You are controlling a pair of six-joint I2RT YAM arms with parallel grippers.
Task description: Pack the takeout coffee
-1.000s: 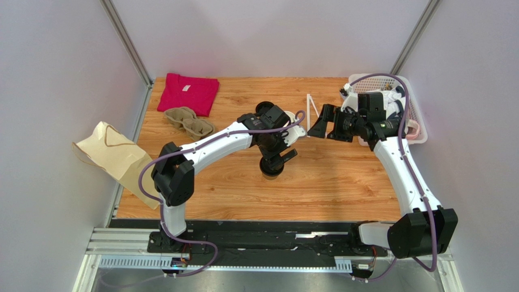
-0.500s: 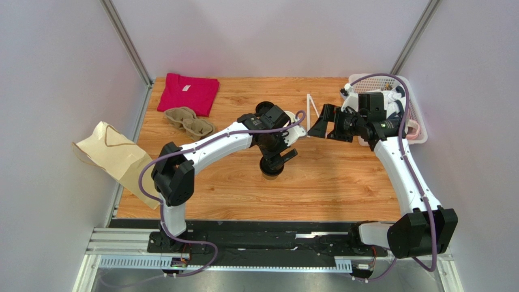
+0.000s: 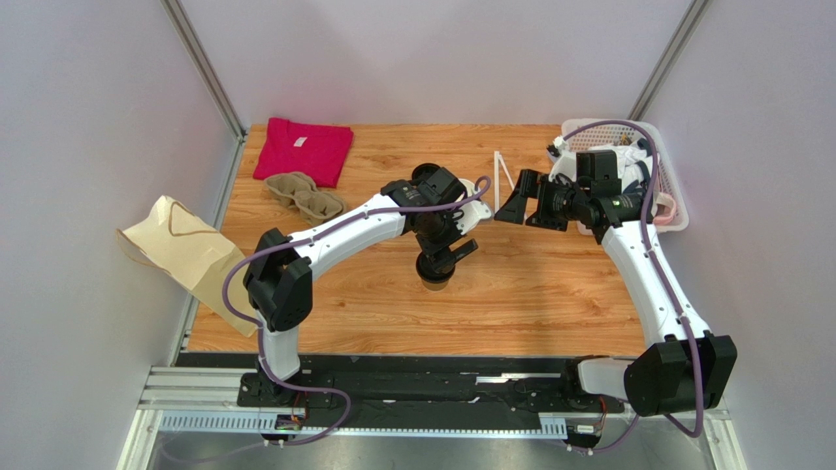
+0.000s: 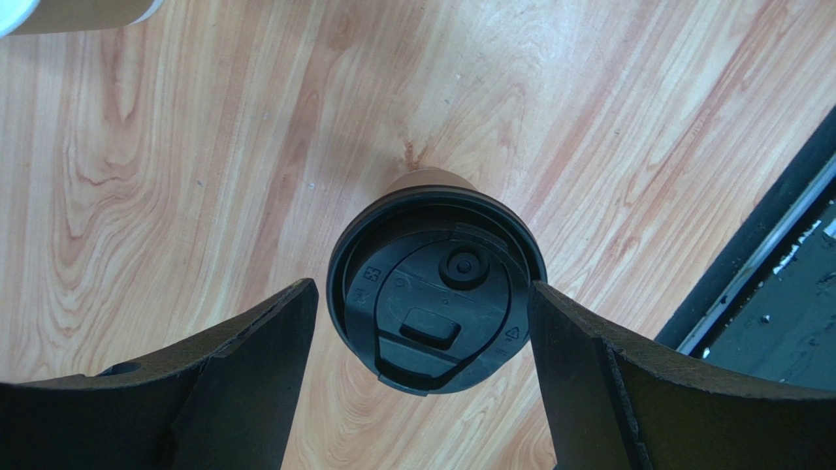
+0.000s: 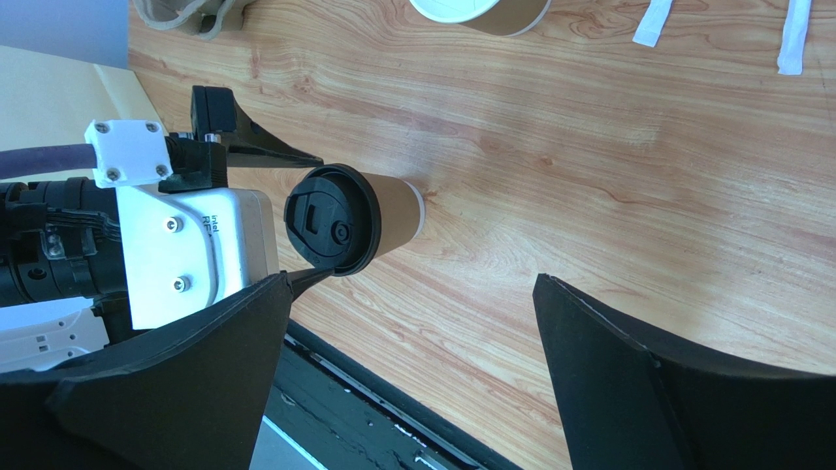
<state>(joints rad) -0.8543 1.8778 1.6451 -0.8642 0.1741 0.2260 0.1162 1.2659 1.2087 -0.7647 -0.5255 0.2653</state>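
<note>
Above the wooden tabletop (image 3: 549, 294), the left gripper (image 3: 438, 264) is pointed down at a tilt with its jaws spread. The right gripper (image 3: 512, 204), likewise spread and empty, is held well apart, so the left arm is judged the nearer. The takeout coffee (image 4: 437, 294) is stood upright directly beneath the left gripper, flanked by its fingers, its long axis vertical; no pinch is seen.

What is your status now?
Both open: left hand astride the takeout coffee, right hand apart. Coffee upright, lid on. Nothing blocking.
</note>
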